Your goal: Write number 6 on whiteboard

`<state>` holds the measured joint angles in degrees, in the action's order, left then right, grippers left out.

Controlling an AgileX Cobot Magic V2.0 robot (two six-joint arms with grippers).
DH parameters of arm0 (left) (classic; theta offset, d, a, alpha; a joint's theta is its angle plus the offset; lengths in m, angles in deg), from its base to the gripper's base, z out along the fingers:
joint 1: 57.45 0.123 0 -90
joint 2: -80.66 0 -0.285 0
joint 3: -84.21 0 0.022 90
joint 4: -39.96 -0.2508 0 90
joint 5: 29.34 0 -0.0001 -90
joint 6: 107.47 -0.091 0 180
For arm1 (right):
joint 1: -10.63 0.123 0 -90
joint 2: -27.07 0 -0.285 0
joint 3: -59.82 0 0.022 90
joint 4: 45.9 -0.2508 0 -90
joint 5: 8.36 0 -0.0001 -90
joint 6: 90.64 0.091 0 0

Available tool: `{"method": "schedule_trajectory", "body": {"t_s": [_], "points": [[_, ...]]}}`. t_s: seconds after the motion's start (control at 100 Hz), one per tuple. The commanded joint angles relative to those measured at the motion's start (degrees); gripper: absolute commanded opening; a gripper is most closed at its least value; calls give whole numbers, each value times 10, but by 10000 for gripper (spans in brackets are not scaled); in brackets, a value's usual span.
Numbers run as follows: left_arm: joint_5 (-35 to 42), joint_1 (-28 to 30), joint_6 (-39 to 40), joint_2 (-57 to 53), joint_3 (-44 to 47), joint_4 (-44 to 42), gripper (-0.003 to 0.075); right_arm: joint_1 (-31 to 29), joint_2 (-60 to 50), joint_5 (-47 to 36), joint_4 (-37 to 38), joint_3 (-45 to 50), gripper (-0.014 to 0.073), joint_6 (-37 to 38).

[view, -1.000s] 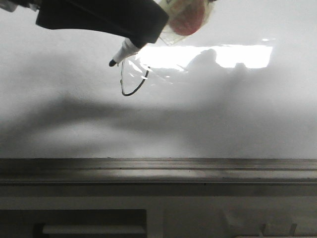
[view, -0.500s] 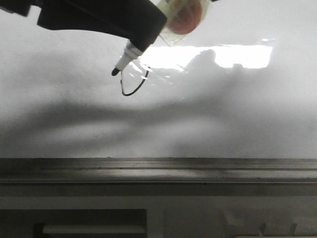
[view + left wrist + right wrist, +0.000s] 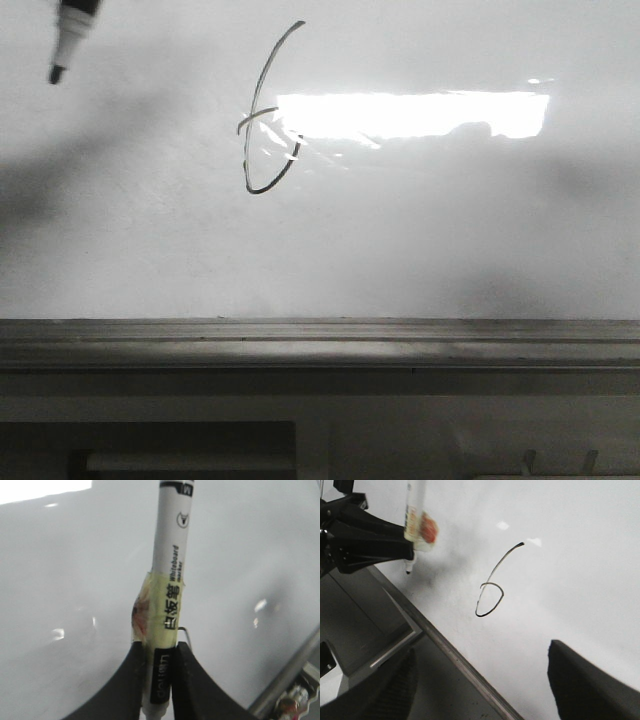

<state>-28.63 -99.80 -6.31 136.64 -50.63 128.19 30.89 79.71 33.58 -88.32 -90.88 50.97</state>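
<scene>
The number 6 (image 3: 262, 120) is drawn in thin black line on the whiteboard (image 3: 430, 240), left of centre in the front view, with its tall curved stroke rising from a small loop beside a bright glare patch (image 3: 410, 114). The grey ledge (image 3: 320, 345) is seen along the board's lower edge. The marker (image 3: 167, 625) is pinched between the fingers (image 3: 130, 690) of the left hand (image 3: 159, 690), which are pressed against its barrel just on the tip side of a band of yellowish tape (image 3: 162, 610). In the front view only the marker's tip shows, at the upper left, well apart from the 6. The right hand (image 3: 480, 680) is held spread, its two fingers wide apart and gripping nothing, above the board's edge.
</scene>
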Motion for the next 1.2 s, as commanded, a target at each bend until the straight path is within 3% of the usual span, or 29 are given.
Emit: {"method": "schedule_trajectory", "body": {"t_s": [0.0,0.15,0.65,1.02,1.09,1.19], "points": [[72,0,9,-44,15,90,-20,-12,-28,-42,-17,2,489,-9],[116,0,9,-57,37,141,-20,-12,-41,-59,-33,17,489,-9],[115,0,9,91,-15,111,-20,-12,-38,-50,-51,17,489,-9],[134,0,8,99,-20,108,-14,-12,-38,-44,-50,17,489,-9],[131,0,3,99,-20,108,28,-12,-38,-44,-50,18,489,-9],[131,0,3,98,-20,108,169,-12,-38,-44,-50,18,489,-9]]}}
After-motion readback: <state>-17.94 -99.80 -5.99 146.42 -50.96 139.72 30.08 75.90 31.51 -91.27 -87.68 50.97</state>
